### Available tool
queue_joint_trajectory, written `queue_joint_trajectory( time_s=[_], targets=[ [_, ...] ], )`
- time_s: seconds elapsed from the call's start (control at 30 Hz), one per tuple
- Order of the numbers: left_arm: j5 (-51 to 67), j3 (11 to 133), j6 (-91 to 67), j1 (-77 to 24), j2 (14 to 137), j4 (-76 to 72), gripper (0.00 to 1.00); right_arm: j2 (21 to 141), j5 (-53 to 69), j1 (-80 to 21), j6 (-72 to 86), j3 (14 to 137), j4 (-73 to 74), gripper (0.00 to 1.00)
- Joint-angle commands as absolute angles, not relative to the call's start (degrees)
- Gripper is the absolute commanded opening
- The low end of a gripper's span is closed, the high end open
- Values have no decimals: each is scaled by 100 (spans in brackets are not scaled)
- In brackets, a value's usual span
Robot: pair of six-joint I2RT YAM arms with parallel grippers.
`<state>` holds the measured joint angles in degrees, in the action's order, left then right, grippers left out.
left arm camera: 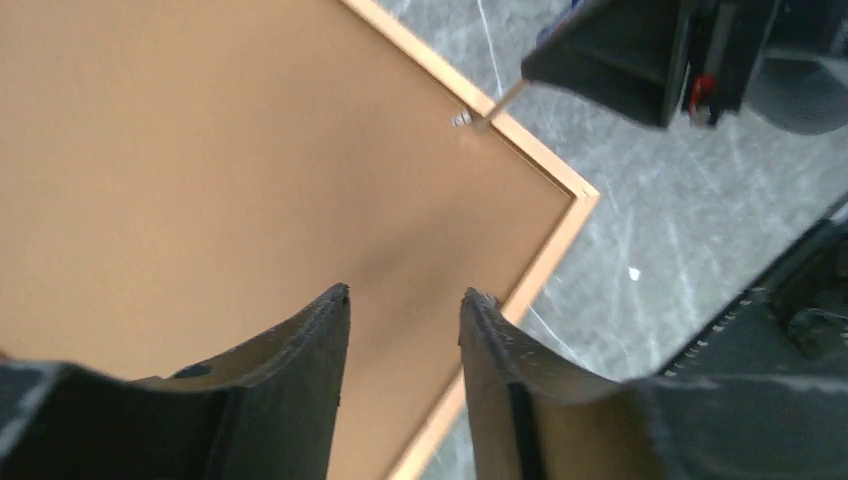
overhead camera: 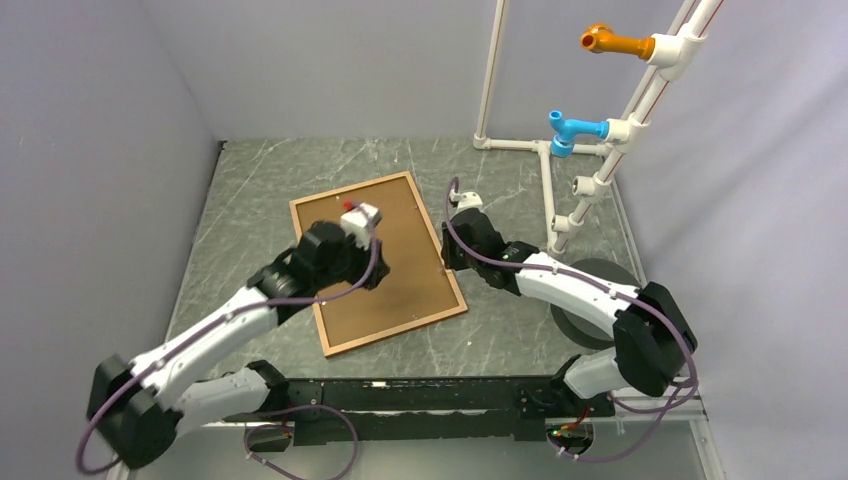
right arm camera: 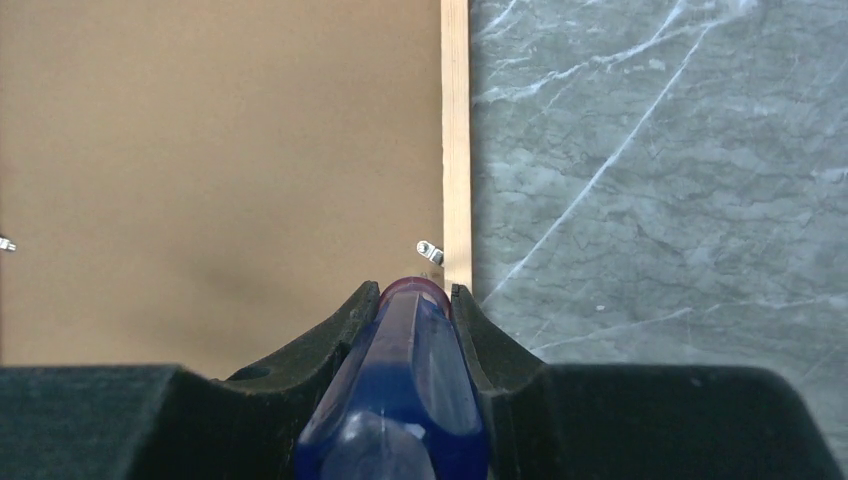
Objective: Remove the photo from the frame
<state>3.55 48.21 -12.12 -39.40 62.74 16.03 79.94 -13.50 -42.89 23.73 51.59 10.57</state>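
Observation:
The frame [overhead camera: 400,331] lies face down mid-table, its thin wood moulding around the photo's light-brown backing board [overhead camera: 410,270]; the printed side is hidden. My left gripper [overhead camera: 376,270] hangs open and empty just above the board [left arm camera: 200,150], near the frame's middle; its jaws [left arm camera: 405,295] stand apart. My right gripper [overhead camera: 446,260] is shut on a blue clear-handled screwdriver [right arm camera: 410,380]. The screwdriver's shaft [left arm camera: 500,100] points down at a small metal clip [right arm camera: 429,250] beside the moulding [right arm camera: 456,130]. A second clip [right arm camera: 5,243] shows at the board's opposite side.
A white pipe stand [overhead camera: 600,180] with a blue fitting [overhead camera: 570,130] and an orange fitting [overhead camera: 615,42] stands at the back right. A dark round disc [overhead camera: 590,272] lies by the right arm. Grey walls close in the left and back.

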Motion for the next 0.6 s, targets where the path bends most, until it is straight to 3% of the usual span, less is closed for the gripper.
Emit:
queue_joint_trajectory(
  time_s=[0.0,0.13,0.23,0.33,0.57],
  targets=[
    [27,3791,-3281,-3887,4846,1747,51,8117,-1532,-4342,1891,5636,1013,0],
    [701,3091,-3976,-3868,4074,1933,52,8379,-1503,-4350,1724,5879,1128,0],
    [1678,2296,-4502,-3869,3798,997,57,8572,-1576,-4350,1651,6048,1211,0],
    [2176,1647,-5107,-3916,3992,-33,54,8725,-1674,-4349,1553,6103,1165,0],
    [1377,1554,-5675,-4951,4897,-988,53,8926,-1866,-4408,1423,6184,1328,0]
  ],
)
